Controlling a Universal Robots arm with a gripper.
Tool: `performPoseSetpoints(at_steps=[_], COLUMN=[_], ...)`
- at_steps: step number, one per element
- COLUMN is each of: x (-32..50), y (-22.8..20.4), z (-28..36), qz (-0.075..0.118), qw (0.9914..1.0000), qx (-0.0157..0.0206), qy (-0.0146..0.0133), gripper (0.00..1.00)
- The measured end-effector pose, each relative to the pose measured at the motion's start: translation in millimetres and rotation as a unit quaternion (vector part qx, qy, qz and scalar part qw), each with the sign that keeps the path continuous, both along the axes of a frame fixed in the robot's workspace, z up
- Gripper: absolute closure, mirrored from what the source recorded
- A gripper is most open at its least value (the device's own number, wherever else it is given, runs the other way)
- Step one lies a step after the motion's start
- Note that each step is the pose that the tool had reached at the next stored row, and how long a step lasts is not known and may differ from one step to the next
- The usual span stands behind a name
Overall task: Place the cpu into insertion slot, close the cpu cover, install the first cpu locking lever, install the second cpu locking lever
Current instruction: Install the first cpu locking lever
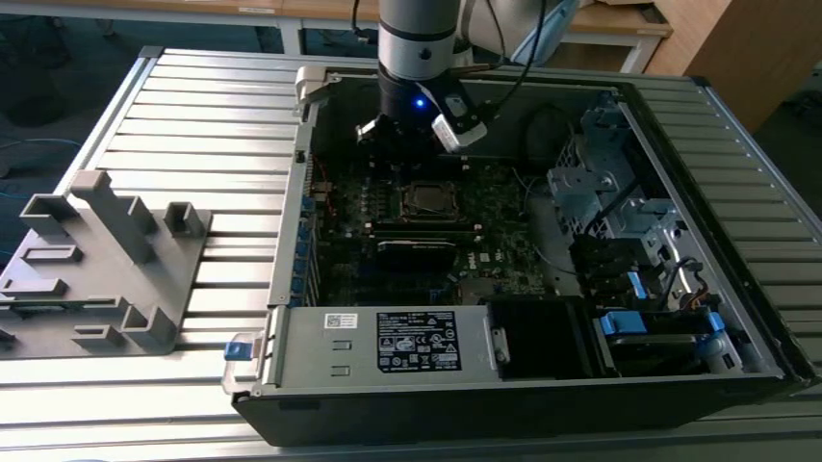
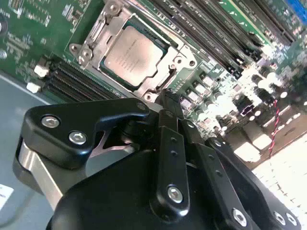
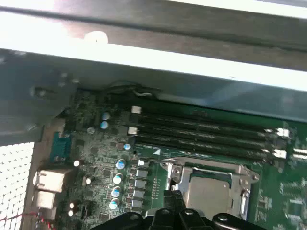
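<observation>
In the exterior view, the gripper [image 1: 414, 135] hangs inside the open computer case [image 1: 287, 250] on the bench [image 1: 192, 125], above the motherboard and just beyond the insertion slot [image 1: 428, 199].

In the second wrist view, the cpu [image 2: 130, 53] lies seated in the slot, and the cpu cover [image 2: 108, 38] appears folded down around it. The gripper [image 2: 167, 98] looks clenched and empty, near the socket's corner.

In the first wrist view, cpu [image 3: 211, 191] and cover [image 3: 242, 175] look the same. Placing and covering seem done; I cannot tell whether the levers are latched.

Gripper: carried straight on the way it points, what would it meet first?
Probably the edge of the cpu cover around the cpu; the gripper points just beside it. Depth is unclear, so possibly the motherboard there instead.
</observation>
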State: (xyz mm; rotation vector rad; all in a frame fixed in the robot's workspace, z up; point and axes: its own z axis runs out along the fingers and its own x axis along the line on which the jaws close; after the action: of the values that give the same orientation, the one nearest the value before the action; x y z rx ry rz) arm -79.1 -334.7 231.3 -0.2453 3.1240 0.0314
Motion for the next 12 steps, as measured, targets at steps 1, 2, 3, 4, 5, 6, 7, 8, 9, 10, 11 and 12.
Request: performPoseSetpoints(at_steps=[1, 2, 3, 4, 5, 6, 7, 8, 9, 10, 11, 12], x=[0.0, 0.0, 0.0, 0.0, 0.0, 0.0, 0.0, 0.0, 0.0, 0.0, 0.0, 0.0], y=[0.0, 0.0, 0.0, 0.0, 0.0, 0.0, 0.0, 0.0, 0.0, 0.0, -0.1, 0.0], z=[0.8, 1.9, 2.6, 2.7, 3.0, 3.5, 3.8, 3.7, 3.7, 4.0, 4.7, 5.7], qz=[0.001, 0.001, 0.0, -0.002, -0.005, -0.008, -0.01, -0.011, -0.013, -0.016, -0.018, -0.019], qw=[1.0, 1.0, 1.0, 1.0, 0.99999, 0.99997, 0.99995, 0.99994, 0.99991, 0.99987, 0.99983, 0.99981], qx=[0.0, 0.0, 0.0, 0.0001, 0.0001, 0.0, 0.0, 0.0001, 0.0002, 0.0001, -0.0001, 0.0], qy=[0.0, 0.0, 0.0, 0.0, 0.0, 0.0001, 0.0, 0.0, -0.0001, 0.0, 0.0001, 0.0001], gripper=[0.9, 0.9, 0.9, 0.9, 0.9, 0.9, 0.9, 0.9, 0.9, 0.9, 0.9, 0.9])
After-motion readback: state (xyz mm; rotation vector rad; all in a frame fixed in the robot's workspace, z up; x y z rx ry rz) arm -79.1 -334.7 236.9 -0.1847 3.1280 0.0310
